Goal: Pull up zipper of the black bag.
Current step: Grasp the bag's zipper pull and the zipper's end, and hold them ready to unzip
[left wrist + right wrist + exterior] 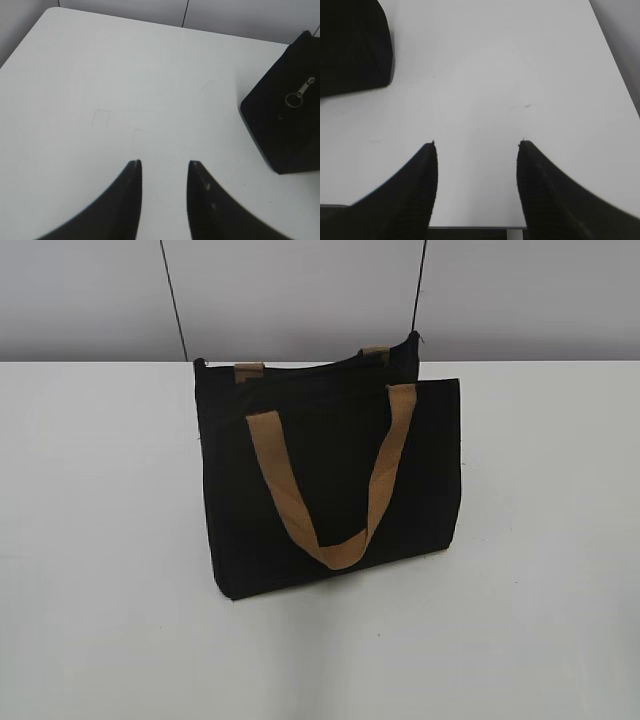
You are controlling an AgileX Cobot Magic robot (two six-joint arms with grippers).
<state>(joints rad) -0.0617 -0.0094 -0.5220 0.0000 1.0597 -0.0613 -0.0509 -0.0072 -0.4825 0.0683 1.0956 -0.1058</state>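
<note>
Both arms wait over bare table, the bag untouched.

Nearest the cameras, the left gripper [164,165] and right gripper [476,145] hang with fingers spread and nothing between them, each over the white table [100,540] and well apart from the black bag [330,480], probably a ready pose ahead of any reach. Farther off, the bag stands upright mid-table, its long axis running left to right and slightly away, with one tan handle [335,500] drooping down its front face. The zipper [299,94], a silvery tab with a ring, hangs at the bag's left end, seen only from the left wrist.
</note>
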